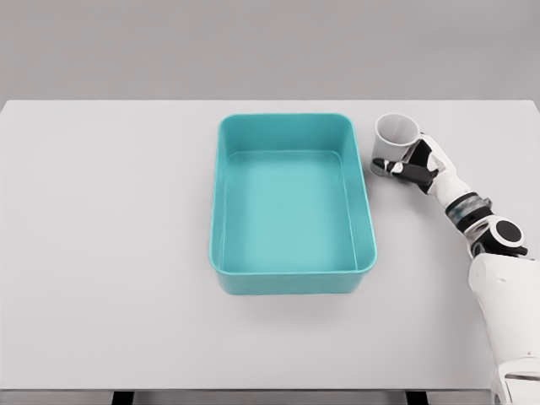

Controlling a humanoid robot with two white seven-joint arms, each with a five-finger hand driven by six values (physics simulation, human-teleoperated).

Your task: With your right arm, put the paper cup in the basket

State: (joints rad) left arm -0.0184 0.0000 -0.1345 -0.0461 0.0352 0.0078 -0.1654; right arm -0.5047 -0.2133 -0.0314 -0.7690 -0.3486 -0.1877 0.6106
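Head view: the right hand (415, 166) is wrapping its fingers (390, 166) around the upright cup (396, 137), which is standing near the worktop's (110, 253) far right edge. The basket (291, 280) is sitting just to the cup's left, open upward.

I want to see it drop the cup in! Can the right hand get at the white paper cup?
Probably yes: the right hand is already against the upright white paper cup, with nothing between them, beside the teal plastic basket.

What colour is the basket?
Teal, plain with no pattern; the basket shows clearly in the head view.
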